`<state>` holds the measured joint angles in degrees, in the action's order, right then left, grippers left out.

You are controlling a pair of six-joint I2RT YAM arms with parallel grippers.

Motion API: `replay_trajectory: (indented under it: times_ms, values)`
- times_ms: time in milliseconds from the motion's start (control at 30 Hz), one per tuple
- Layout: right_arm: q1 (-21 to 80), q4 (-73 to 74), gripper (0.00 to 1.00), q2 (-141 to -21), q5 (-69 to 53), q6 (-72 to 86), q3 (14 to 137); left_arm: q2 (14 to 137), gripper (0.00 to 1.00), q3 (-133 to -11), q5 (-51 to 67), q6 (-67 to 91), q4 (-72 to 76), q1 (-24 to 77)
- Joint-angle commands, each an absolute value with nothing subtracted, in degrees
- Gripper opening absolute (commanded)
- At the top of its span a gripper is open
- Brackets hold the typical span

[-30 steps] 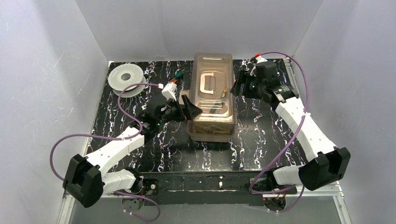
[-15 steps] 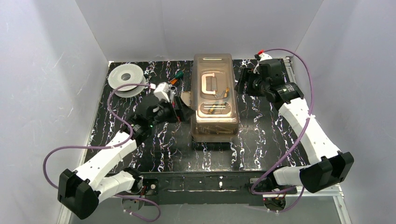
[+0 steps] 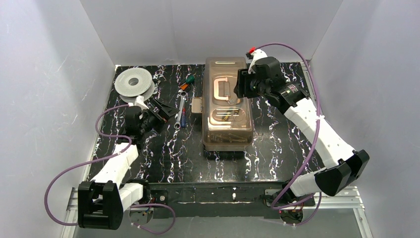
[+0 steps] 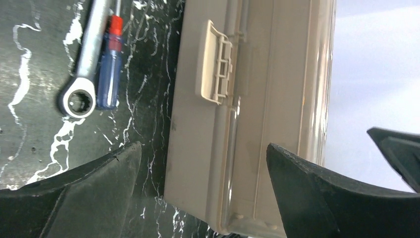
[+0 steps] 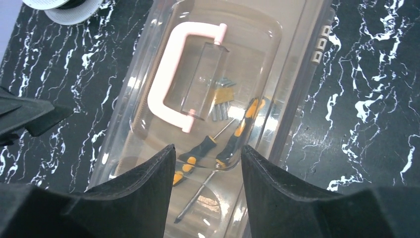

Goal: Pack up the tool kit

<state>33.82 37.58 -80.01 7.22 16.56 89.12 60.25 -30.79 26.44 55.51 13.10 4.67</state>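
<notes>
On the bench (image 3: 163, 158), the toolbox (image 3: 225, 106) lies with the right gripper (image 3: 241, 83) above its lid (image 3: 228, 130) beside the handle (image 5: 166, 79), jaws partly open on nothing, and the left gripper (image 3: 161, 109) left of it, spread wide and empty, near the wrench (image 3: 180, 110) and blue screwdriver (image 4: 109, 74).

Tan toolbox (image 3: 225, 106) mid-table, smoky see-through lid (image 5: 247, 54) down, cream handle (image 5: 159, 79) flat on top, orange-black drivers (image 5: 237, 134) inside. Silver wrench (image 3: 181, 109) and blue screwdriver (image 4: 108, 74) touching, just left of it. Green and orange-handled screwdrivers (image 3: 187, 80) further back.
</notes>
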Motion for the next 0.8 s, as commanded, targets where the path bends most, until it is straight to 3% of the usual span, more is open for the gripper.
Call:
replay_trajectory:
  times_ms: [0,67,100,167,200,467,767]
  values:
    - [33.67,30.48,0.59,-80.07,3.07,15.56,88.17,61.50,0.98,-32.11,24.68,56.82,10.02,2.32]
    - [33.58,29.19,0.54,-81.01,2.62,16.16,87.57,63.26,0.98,-32.38,23.66,57.17,9.36,1.68]
    - [33.39,29.05,0.44,-81.64,2.43,16.50,87.69,64.33,0.98,-32.38,23.52,57.58,9.85,1.37]
    - [32.49,29.00,0.07,-82.88,1.51,17.77,87.97,66.29,0.98,-32.07,23.75,58.62,11.52,0.93]
    - [31.64,28.76,0.01,-83.36,0.61,18.43,87.80,67.16,0.98,-31.80,24.29,59.25,12.70,0.70]
    - [24.16,21.36,0.01,-83.53,-10.32,23.66,79.76,72.76,0.98,-31.81,24.71,60.00,15.54,0.26]
    - [21.97,16.79,0.01,-85.73,-14.61,25.66,74.62,84.09,0.96,-35.33,26.13,60.13,17.06,-1.79]
